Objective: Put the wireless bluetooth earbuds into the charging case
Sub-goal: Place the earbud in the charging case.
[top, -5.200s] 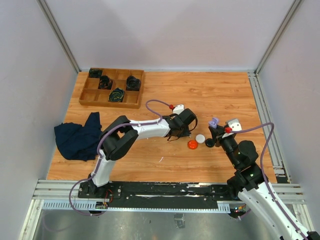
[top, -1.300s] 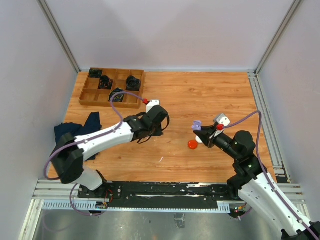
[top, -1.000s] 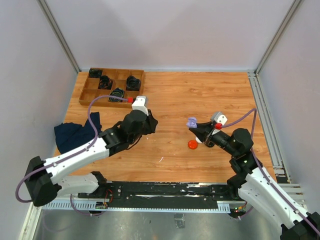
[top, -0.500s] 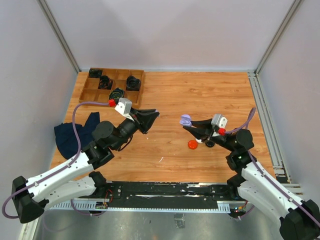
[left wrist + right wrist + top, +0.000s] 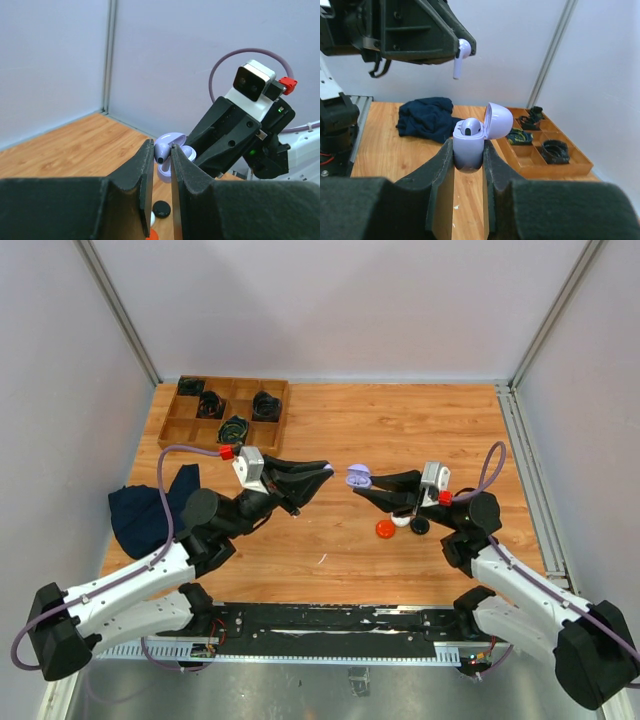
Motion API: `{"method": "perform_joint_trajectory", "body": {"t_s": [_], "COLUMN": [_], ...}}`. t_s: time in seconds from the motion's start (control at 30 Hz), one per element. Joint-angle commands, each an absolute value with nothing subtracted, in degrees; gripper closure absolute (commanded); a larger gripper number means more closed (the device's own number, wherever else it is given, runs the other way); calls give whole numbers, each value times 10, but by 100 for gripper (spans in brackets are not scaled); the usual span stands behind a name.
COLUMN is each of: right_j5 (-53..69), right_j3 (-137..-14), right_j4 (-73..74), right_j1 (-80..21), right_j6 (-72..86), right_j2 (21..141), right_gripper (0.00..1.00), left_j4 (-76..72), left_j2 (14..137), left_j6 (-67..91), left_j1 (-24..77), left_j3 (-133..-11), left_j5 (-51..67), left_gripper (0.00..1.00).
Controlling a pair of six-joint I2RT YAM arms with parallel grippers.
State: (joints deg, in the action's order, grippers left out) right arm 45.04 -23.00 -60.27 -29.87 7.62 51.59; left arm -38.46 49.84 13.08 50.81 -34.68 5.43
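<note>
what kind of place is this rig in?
Probably a lab test cell: a wooden table boxed in by plain white panels on aluminium framing, the left arm and right arm bolted to a rail, and staged props like the divided tray of cables.

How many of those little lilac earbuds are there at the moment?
2. One lilac earbud hangs pinched in the left gripper, up in the air. The second earbud sits in the open charging case that the right gripper holds. Others may be hidden.
</note>
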Motion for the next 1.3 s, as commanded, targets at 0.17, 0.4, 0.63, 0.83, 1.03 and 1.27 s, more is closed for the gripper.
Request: {"method": "perform_joint_trajectory", "body": {"t_s": [0.17,0.4,0.63,0.83,1.03,1.27], "right_j5": [469,473,469,467,467,467], "right_j3": [-268,-276,-279,-281,-284,-283], "right_j4": [-736,-794,-806,-806,-806,-806], "right_j1": [-329,-341,-350,-355,-359,-360], "right_j6": [124,151,154,153,152,150], "right_j2": [558,591,599,601,604,603], "right_gripper": [99,99,99,99,99,99], "left_j4": [-484,-509,-517,-517,-518,-517], "left_j2": [524,540,541,537,544,542], "left_j6": [111,109,101,102,120,141], "left_j1": [523,533,534,534,534,534], "left_j3": [-339,-332,-325,-318,-315,-311], "left_j5": [102,95,87,93,109,116], "left_gripper": [81,81,82,82,82,82]}}
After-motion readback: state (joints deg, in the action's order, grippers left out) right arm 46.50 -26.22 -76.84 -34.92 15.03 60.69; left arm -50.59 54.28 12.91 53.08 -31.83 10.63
